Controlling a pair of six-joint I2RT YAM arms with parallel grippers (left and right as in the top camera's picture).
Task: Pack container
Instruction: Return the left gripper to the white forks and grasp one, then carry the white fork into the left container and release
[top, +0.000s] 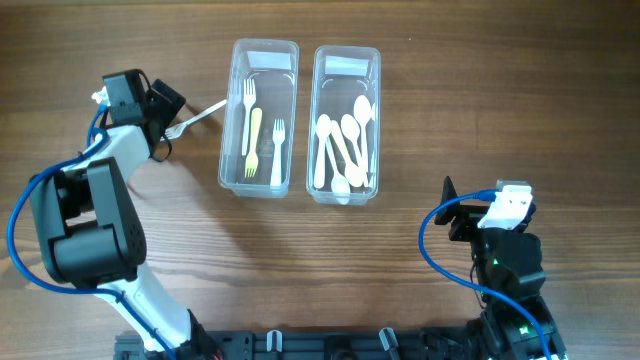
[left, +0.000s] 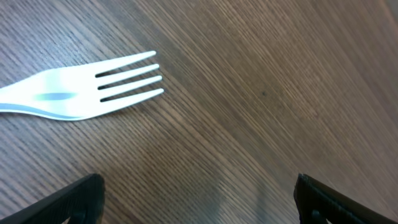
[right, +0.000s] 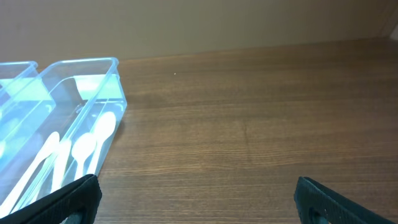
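One white fork (top: 200, 115) lies loose on the bench (top: 420, 110), just left of the fork bin (top: 264, 46) and angled toward it. That bin already holds a yellow fork (top: 253, 130) and two white ones (top: 277, 150). The bin to its right (top: 346, 52) holds only spoons (top: 345, 140).

The left arm (top: 90, 220) has its jaws wide and empty above the loose fork's left end. In the left wrist view the fork (left: 81, 93) sits up and to the left, tines pointing right, and is not between the two dark fingertips (left: 81, 199). The right arm (top: 505, 250) waits at the near right, well apart from everything. Its jaws are also wide and empty, facing bare bench, with the spoon bin (right: 115, 68) off to the left.

The main risk is the offset. A straight descent from this pose would probably land beside the fork or clip only the tines, so the jaws need to be centred over the fork before they go down.

The fork is thin, flat and smooth against the wood. Jaws closing on it may skid it sideways, pinch one edge so it pivots, or press into the bench instead of getting under it. A push to the right could slide it against the bin wall.

Later, a weak grip could drop it, leave it across a rim, or put it among the spoons.
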